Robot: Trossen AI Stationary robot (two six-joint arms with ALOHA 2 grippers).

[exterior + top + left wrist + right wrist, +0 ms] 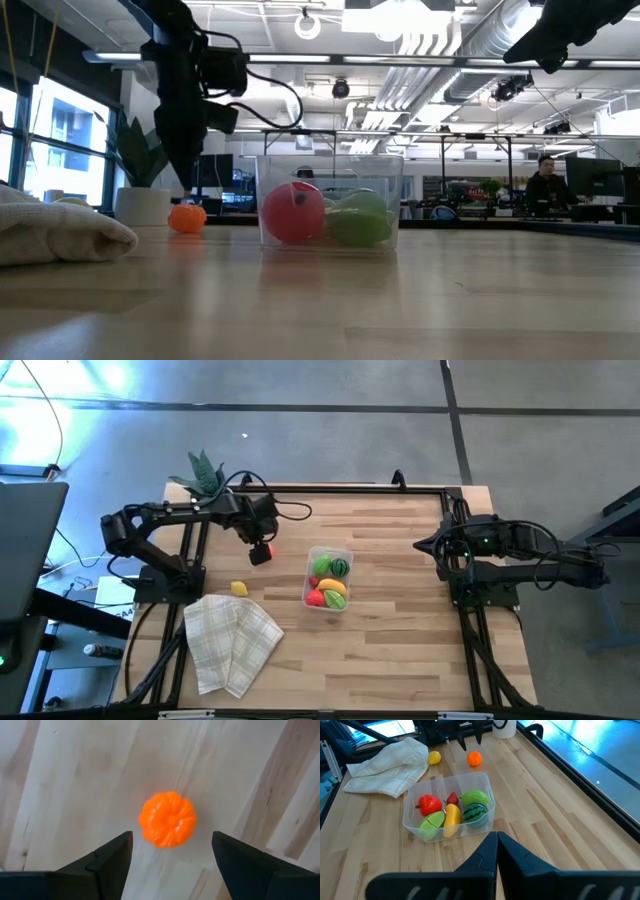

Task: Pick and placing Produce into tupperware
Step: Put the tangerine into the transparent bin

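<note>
An orange toy fruit rests on the wooden table, left of the tupperware. My left gripper hangs open just above it and points down, one finger on each side, touching nothing. From the right arm's side, the gripper hovers over the fruit. The clear tupperware at the table's middle holds red, yellow, light green and striped green produce. A yellow piece lies on the table near the cloth. My right gripper waits shut, raised over the table's right side.
A checked folded cloth lies at the near left. A potted green plant stands at the far left corner. Bare wood spreads right of the tub and along the near edge. A person sits in the room beyond.
</note>
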